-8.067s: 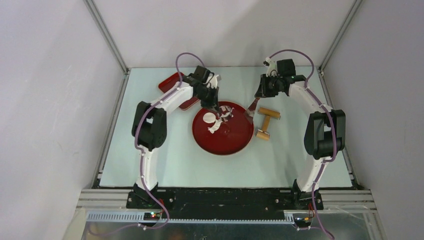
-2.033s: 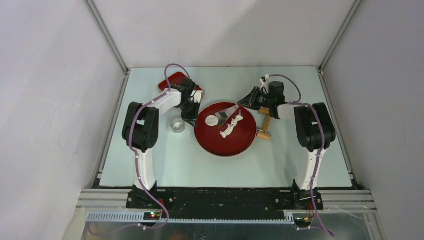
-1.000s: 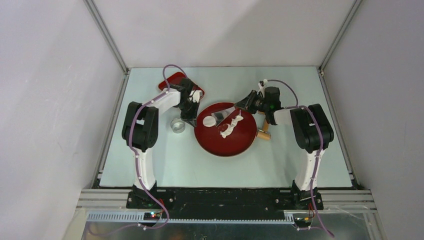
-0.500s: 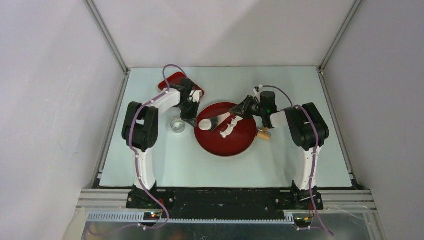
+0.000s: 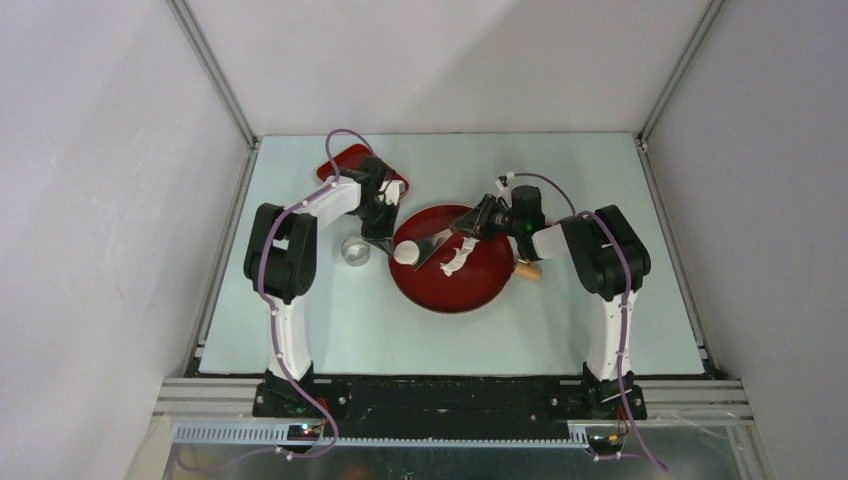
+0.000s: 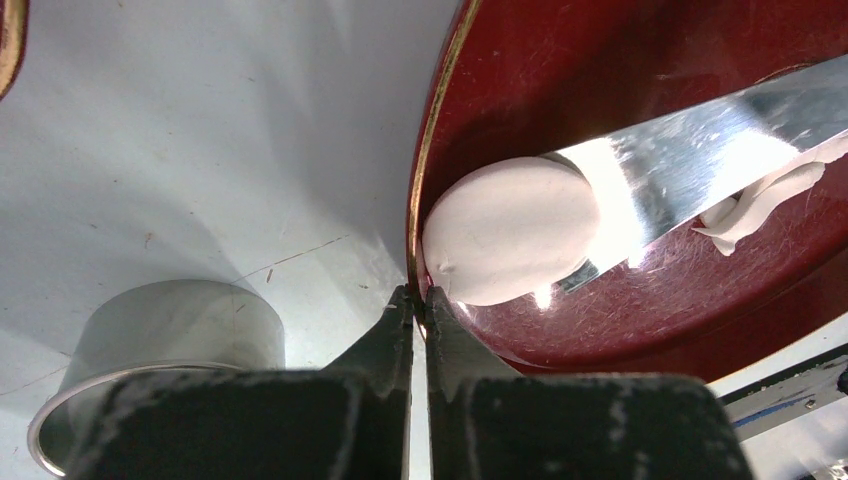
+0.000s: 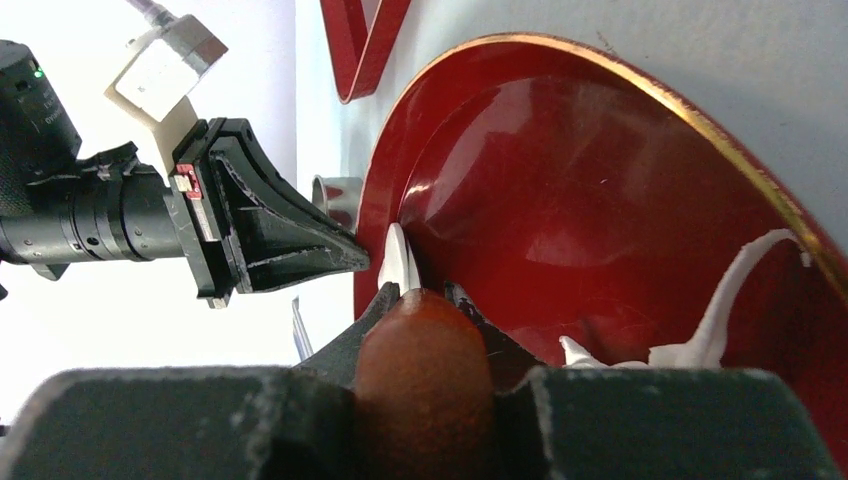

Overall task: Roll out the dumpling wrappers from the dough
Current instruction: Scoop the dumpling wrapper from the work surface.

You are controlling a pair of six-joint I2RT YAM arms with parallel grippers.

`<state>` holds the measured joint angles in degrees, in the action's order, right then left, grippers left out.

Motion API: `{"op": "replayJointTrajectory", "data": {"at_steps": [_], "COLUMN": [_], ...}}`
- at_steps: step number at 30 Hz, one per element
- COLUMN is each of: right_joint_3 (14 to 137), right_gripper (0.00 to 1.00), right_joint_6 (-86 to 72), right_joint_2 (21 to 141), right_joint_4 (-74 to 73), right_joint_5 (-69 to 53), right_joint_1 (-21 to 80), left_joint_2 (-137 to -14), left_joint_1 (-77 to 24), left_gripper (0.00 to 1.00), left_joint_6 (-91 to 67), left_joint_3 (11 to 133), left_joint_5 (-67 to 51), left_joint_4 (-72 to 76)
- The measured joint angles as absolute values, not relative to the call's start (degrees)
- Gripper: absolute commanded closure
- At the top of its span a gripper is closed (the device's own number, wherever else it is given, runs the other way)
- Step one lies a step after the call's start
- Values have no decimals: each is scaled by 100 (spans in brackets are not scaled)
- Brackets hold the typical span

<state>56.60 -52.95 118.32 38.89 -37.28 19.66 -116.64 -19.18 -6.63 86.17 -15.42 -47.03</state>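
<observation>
The wrapper point(image 5: 405, 252) is at the left edge of the plate point(image 5: 455, 295), hard against the rising wall just inside the gold rim. It seems to rest on the tip of the scraper point(image 6: 700, 160), whose blade comes in flat from the right across the plate. From the right wrist it shows edge-on, tipped up against the wall.

The right hand point(image 7: 425, 310) is closed tight on the scraper's brown handle, low over the plate's far right part. The left hand point(image 6: 418, 300) is pinched shut on the plate's rim, its tips meeting on the gold edge just beside the wrapper.

A ragged strip point(image 5: 458, 258) of dough lies near the middle of the plate, close to the blade's near edge.

Outside the rim, the metal ring point(image 5: 354, 252) stands on the bench point(image 5: 450, 350) just left of the left hand. A red tray point(image 5: 345, 160) sits behind it at the far left. The rolling pin point(image 5: 527, 268) shows at the plate's right edge, mostly hidden by the right arm. Bare bench stretches between the plate and the arm bases, and also along the far side.
</observation>
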Motion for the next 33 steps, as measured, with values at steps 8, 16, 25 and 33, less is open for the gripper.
{"op": "replayJointTrajectory", "data": {"at_steps": [8, 16, 25, 33], "right_joint_3": [5682, 5706, 5704, 5701], "right_gripper": [100, 100, 100, 100], "right_joint_6": [-5374, -5419, -5398, -5603], "right_joint_2": [11983, 12038, 12042, 12140], "right_joint_4": [4104, 4167, 4141, 4418], "right_joint_5": [-3857, -3999, -4357, -4558], "right_joint_1": [2091, 2038, 1734, 1533], "left_joint_2": [-11664, -11671, -11559, -11389], "left_joint_1": [-1920, -1964, -1704, -1055], "left_gripper": [92, 26, 4, 0], "left_joint_6": [-663, -657, -642, -642], "left_joint_3": [8621, 8672, 8899, 9730], "left_joint_5": [-1540, -1704, -2171, -2344], "left_joint_4": [-4707, -4737, -4746, -4807]}}
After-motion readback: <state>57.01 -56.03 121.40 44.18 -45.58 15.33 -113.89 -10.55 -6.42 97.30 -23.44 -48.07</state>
